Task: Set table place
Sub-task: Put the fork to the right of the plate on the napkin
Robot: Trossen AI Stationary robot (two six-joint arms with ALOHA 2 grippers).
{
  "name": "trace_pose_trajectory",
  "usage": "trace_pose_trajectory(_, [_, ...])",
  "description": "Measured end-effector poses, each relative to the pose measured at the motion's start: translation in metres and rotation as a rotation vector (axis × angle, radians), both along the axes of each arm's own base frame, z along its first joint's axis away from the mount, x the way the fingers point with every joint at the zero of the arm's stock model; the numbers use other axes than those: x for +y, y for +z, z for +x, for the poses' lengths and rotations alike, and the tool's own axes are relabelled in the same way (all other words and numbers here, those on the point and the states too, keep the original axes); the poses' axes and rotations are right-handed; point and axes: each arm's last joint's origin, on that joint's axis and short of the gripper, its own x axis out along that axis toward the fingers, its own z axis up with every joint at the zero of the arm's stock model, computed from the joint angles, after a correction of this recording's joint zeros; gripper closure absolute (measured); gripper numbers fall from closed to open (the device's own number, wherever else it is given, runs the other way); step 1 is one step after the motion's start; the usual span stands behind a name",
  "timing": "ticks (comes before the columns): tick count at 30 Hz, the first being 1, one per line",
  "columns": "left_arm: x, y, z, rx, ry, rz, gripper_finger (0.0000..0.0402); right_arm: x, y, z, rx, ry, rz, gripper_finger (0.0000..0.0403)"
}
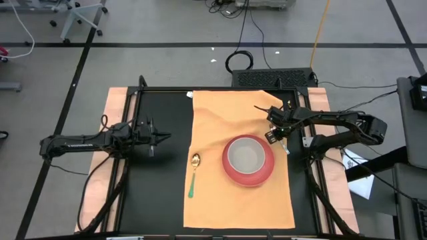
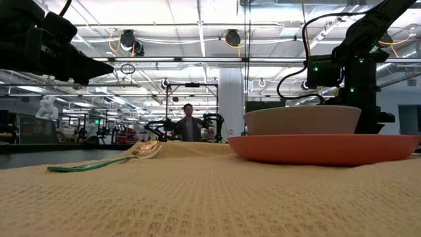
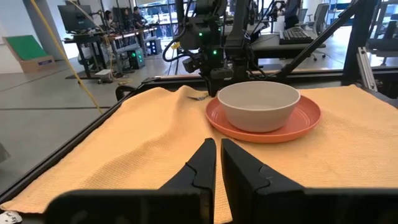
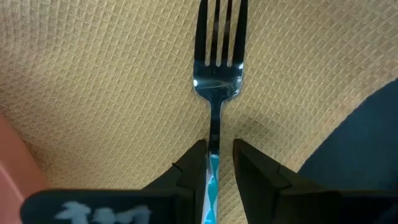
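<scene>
The orange-tan mat [image 1: 213, 200] lies on the black tabletop. On it stands a red plate [image 1: 230, 175] with a grey bowl [image 1: 247, 156]. A spoon [image 1: 193, 175] with a gold bowl and a green handle lies on the mat left of the plate. My right gripper [image 1: 278, 131] is over the mat's right part, just beyond the plate's far right rim, open a little around a fork [image 4: 217, 56] with a blue patterned handle. My left gripper [image 3: 218, 158] is shut and hovers over the black tabletop left of the mat. My right gripper has the fork's handle [image 4: 213, 163] between its two fingers [image 4: 198, 163], which lie along the fork. The neck and tines [image 4: 219, 31] stick out ahead of the fingers. Whether the tines touch the mat I cannot tell.
The mat is wrinkled near its far edge [image 1: 267, 107]. Bare mat lies right of the plate [image 1: 283, 180] and at the near end. Black frame rails [image 1: 308, 160] run along both table sides. A person [image 2: 189, 122] stands far off in the room.
</scene>
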Motion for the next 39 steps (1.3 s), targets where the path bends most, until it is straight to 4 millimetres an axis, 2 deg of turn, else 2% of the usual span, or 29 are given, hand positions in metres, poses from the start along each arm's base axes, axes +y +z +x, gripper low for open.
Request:
trace_pose_trajectory(26, [0.0,0.0,0.0,0.0,-0.001,0.0,0.0371,0.0012,0.0001,0.0009,-0.028,0.013,0.046,0.0331])
trace_pose_trajectory(30, [0.0,0.0,0.0,0.0,-0.001,0.0,0.0371,0.0012,0.0001,0.0008,-0.028,0.012,0.046,0.0346])
trace_pose_trajectory(36, [0.0,0.0,0.0,0.0,-0.001,0.0,0.0371,0.0011,0.0004,0.0011,-0.029,0.02,0.044,0.0391])
trace_pose_trajectory(39, [0.0,0.0001,0.0,-0.001,-0.001,0.0,0.0371,0.001,0.0005,0.0012,-0.029,0.02,0.044,0.0394])
